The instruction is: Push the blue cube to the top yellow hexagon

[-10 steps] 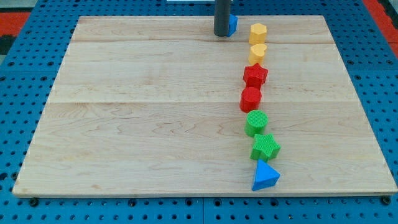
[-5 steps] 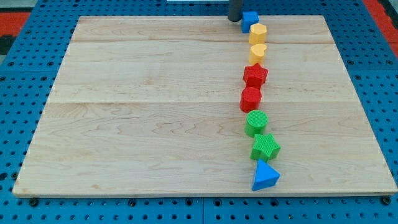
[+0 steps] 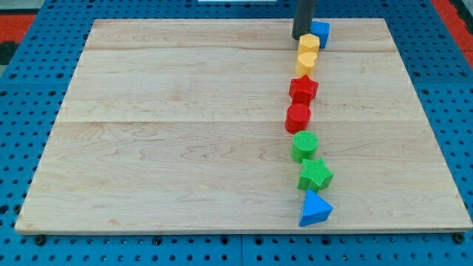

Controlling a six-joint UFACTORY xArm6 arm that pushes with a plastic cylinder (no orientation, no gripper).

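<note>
The blue cube (image 3: 321, 34) sits near the board's top edge, just right of and above the top yellow hexagon (image 3: 308, 45), touching or nearly touching it. My tip (image 3: 301, 37) is at the cube's left side, right above the hexagon, with the dark rod rising out of the view's top. A second yellow block (image 3: 306, 62) lies directly below the hexagon.
Below the yellow blocks a column runs down the board: a red star (image 3: 303, 89), a red cylinder (image 3: 298, 117), a green cylinder (image 3: 304, 145), a green star (image 3: 315, 175) and a blue triangle (image 3: 315, 210). The wooden board (image 3: 177, 133) lies on a blue pegboard.
My tip has moved right along the board's top edge, pushing the blue cube right from the left of the hexagon to its upper right.
</note>
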